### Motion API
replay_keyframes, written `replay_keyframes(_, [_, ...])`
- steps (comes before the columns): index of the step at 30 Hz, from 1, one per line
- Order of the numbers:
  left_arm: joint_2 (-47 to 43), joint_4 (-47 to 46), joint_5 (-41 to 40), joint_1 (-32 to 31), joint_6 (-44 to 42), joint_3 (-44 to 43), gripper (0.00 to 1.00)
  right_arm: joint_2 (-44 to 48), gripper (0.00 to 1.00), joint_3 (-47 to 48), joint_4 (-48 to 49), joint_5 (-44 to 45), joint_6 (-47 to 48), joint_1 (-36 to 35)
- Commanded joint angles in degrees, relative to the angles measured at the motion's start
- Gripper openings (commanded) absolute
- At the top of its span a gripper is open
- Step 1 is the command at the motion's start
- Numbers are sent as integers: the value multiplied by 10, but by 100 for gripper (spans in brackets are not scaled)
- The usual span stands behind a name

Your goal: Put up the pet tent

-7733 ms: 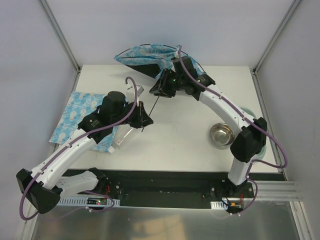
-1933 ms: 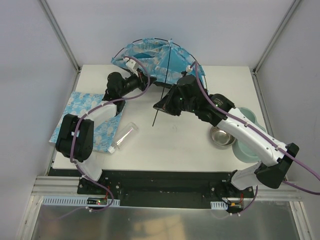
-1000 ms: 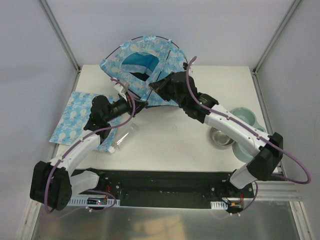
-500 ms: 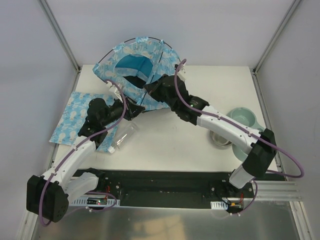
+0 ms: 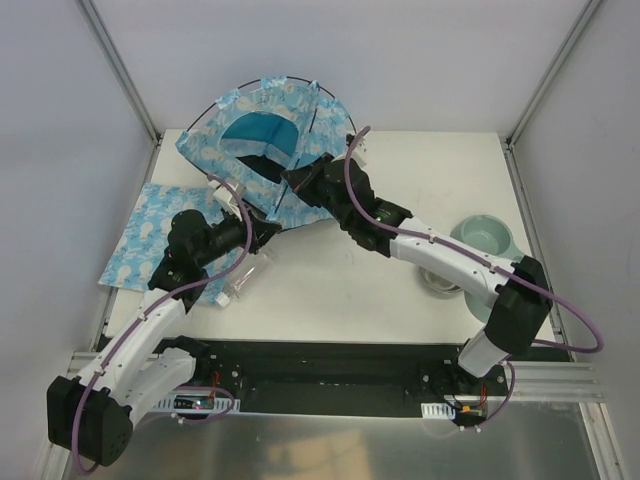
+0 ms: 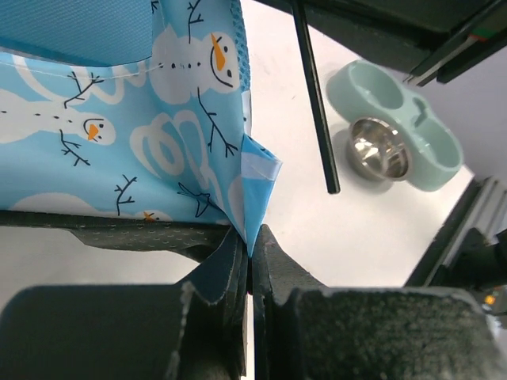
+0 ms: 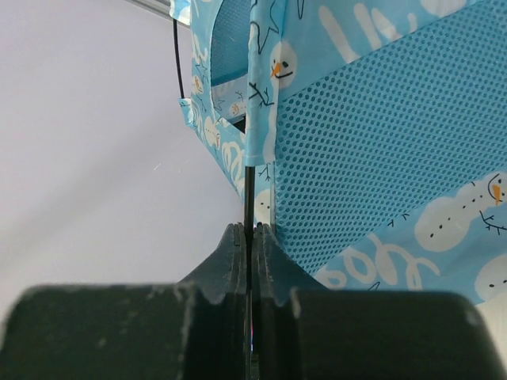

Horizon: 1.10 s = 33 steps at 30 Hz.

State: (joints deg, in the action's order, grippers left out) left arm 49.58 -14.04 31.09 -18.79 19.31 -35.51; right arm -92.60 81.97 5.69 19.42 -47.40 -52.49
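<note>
The pet tent, blue with white snowman print and a turquoise arched doorway, is held up over the table's back left. My left gripper is shut on a bottom corner of its fabric. My right gripper is shut on a thin black pole of the tent, next to a mesh panel. The same pole's lower end hangs free in the left wrist view.
A flat light-blue printed mat lies at the left. A clear plastic bottle lies by the left arm. A mint double bowl stand with a steel bowl sits at the right.
Both grippers have carried the tent leftward and toward the front. The left arm has pulled back toward its base, and the doorway now faces more to the left.
</note>
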Motion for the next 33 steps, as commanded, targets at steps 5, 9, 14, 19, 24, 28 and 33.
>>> replay_keyframes(5, [-57,28,36,-15,-108,47,0,-13,0,-1,64,98,-41,46])
replay_keyframes(9, [-60,36,43,-15,-135,50,0,-27,0,11,53,119,-60,45])
replay_keyframes(14, [-64,41,49,-15,-146,52,0,-41,0,29,31,141,-65,44])
replay_keyframes(19, [-71,47,42,-16,-160,54,0,-49,0,39,15,159,-86,45])
replay_keyframes(24, [-79,53,37,-16,-166,57,0,-52,0,39,1,178,-95,44])
replay_keyframes(28, [-81,52,47,-16,-161,57,0,-59,0,43,-3,184,-96,44])
replay_keyframes(33, [-84,54,63,-16,-149,54,0,-66,0,44,6,186,-92,45])
